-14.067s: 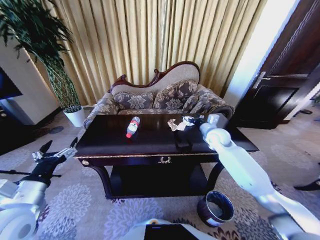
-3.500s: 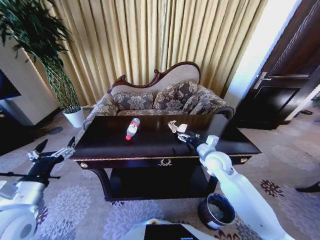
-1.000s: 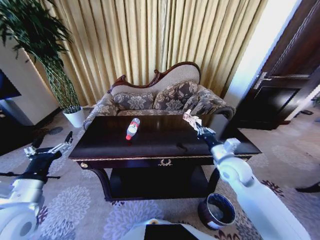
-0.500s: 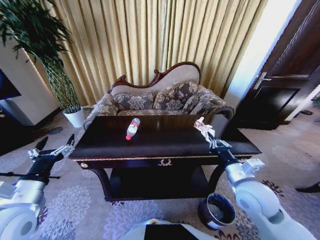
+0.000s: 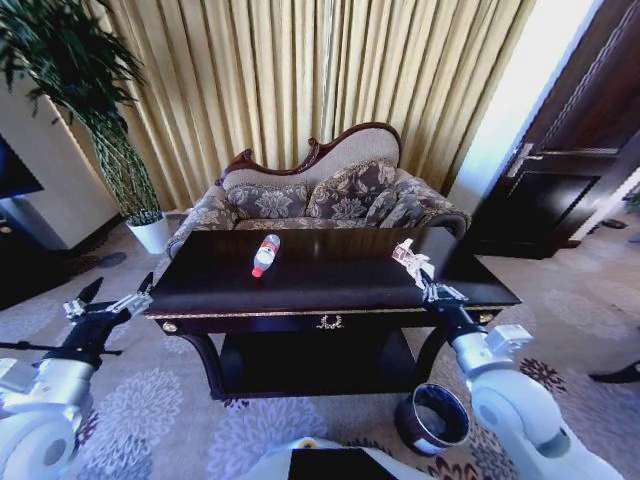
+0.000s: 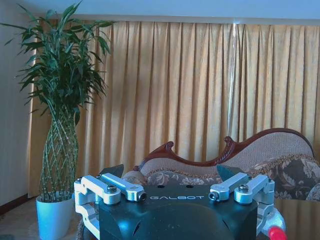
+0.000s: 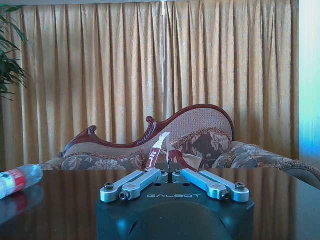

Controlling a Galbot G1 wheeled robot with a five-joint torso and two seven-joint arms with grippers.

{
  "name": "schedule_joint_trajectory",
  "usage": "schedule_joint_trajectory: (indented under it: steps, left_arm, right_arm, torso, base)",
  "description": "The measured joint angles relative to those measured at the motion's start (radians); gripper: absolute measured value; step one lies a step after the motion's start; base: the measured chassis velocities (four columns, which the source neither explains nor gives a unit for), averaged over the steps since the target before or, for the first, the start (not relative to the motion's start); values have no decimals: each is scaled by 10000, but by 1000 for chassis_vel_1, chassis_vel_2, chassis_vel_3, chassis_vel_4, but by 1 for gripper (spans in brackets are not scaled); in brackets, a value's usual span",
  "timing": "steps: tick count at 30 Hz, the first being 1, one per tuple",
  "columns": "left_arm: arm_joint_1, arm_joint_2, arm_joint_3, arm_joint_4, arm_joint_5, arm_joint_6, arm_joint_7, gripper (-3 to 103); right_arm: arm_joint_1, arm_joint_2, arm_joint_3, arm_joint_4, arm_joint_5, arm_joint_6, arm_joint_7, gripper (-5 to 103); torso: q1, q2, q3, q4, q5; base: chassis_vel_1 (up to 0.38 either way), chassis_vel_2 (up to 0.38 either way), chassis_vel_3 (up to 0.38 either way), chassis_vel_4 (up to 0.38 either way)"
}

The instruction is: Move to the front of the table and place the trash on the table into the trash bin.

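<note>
Above table [image 5: 300,285], right end effector [image 5: 418,272] pinching paper wad [image 5: 406,254], "GALBOT" lettering.

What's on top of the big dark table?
On the table lies a small bottle on its side. The paper wad is above the tabletop, pinched in the right pincer. The lower shelf is in shadow.

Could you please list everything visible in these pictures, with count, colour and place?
Dark glossy wooden table: one, gold-trimmed, centre.
Clear plastic bottle: one, red label, lying on the table.
Crumpled white paper wad: one, held above the table's right end.
Round dark trash bin: one, floor, by the table's right leg.
Floral sofa: one, behind the table.
Potted plant: one, green, white pot, rear left.
Gold curtains: back wall.
Left end effector: open, off the table's left end.
Right end effector: shut on the wad.
</note>
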Motion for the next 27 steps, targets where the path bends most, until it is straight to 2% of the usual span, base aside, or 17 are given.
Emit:
schedule_joint_trajectory:
  steps: [11,16,19,22,25,27]
  left_arm:
    - [-4,-39,26,26,18,-23,-1,100]
    - [34,-65,9,36,30,-118,-4,100]
    - [60,-69,-32,59,35,-221,-4,100]
    - [25,-83,-58,87,35,-246,-6,100]
    - [6,-88,-64,83,35,-248,-7,100]
    - [-8,-88,-84,23,34,-256,-12,100]
  right_arm:
    - [-115,151,-29,-59,-200,18,9,0]
    - [16,198,-179,-654,-385,50,78,0]
    - [149,275,-233,-1669,-442,49,97,0]
    - [386,444,-420,-3534,-391,162,93,0]
    - [523,498,-505,-4306,-399,282,91,0]
    - [904,556,-680,-5722,-514,514,83,0]
  torso:
    - [-4,3,-2,-1,-1]
    - [-8,7,-5,1,-2]
    - [-8,7,-5,0,0]
    - [4,-3,3,-1,3]
    - [6,-3,3,-1,2]
    - [6,-3,3,-1,2]
  base:
    - [192,-190,-193,176]
    - [122,-109,-118,109]
    - [0,0,0,0]
    - [0,0,0,0]
    - [0,0,0,0]
    - [0,0,0,0]
